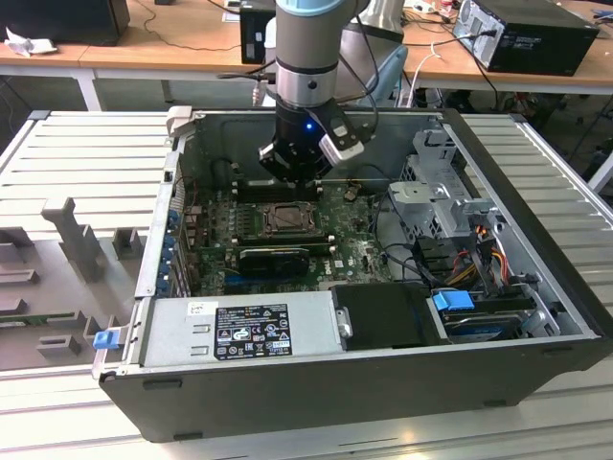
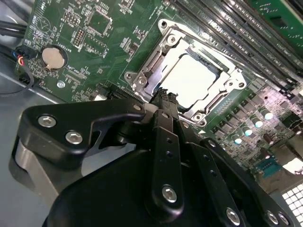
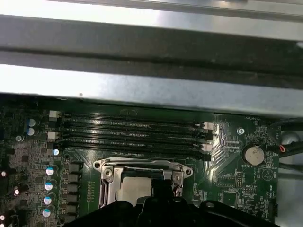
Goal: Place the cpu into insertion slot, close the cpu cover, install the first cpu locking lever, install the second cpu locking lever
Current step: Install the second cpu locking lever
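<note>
Inside an open computer case, the insertion slot (image 1: 287, 218) sits on the green board. In the second wrist view the pale silver cpu (image 2: 189, 75) lies in it. The grey metal cpu cover (image 2: 165, 51) lies flat around it, so the chip shows through its opening. My gripper (image 2: 163, 93) hangs just over one edge of the socket with its black fingers together and nothing visible between them. The first wrist view shows the cpu (image 3: 130, 189), the cover (image 3: 108, 177) and my gripper (image 3: 160, 187) low over the socket. From outside, the gripper (image 1: 292, 182) hangs right above the socket's far side.
Long black memory slots (image 3: 132, 130) run beside the socket, and a coin battery (image 2: 52, 56) sits farther off. A black expansion card (image 1: 273, 259) lies in front of the socket, with the power supply (image 1: 239, 326) nearer still. The drive cage (image 1: 441, 192) and cables (image 1: 479, 249) are at the exterior view's right.
</note>
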Controlling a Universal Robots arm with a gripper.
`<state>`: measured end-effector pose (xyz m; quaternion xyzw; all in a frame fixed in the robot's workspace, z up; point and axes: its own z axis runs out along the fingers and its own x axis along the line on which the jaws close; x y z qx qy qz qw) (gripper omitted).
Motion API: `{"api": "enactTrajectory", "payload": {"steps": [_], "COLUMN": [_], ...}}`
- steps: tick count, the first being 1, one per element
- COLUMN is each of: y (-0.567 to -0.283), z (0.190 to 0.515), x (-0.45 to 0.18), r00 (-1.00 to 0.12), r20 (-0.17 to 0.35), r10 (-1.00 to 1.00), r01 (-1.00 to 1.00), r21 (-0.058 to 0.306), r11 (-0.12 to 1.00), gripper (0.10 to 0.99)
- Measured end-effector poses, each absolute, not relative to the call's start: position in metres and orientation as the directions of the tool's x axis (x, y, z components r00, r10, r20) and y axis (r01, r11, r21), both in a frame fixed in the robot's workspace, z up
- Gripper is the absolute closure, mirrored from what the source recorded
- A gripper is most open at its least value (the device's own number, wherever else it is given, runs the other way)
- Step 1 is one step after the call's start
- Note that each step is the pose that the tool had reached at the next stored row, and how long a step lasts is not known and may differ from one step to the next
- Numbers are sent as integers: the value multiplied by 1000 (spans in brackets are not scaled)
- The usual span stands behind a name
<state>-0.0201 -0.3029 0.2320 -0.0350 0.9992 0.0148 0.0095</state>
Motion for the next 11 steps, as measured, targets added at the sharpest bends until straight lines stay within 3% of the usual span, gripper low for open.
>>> {"api": "enactTrajectory", "payload": {"steps": [11], "y": [-317], "z": [251], "x": [-20], "r00": [-997], "r20": [-20], "r10": [-70], "r01": [-70], "r21": [29], "r11": [997], "gripper": [980]}}
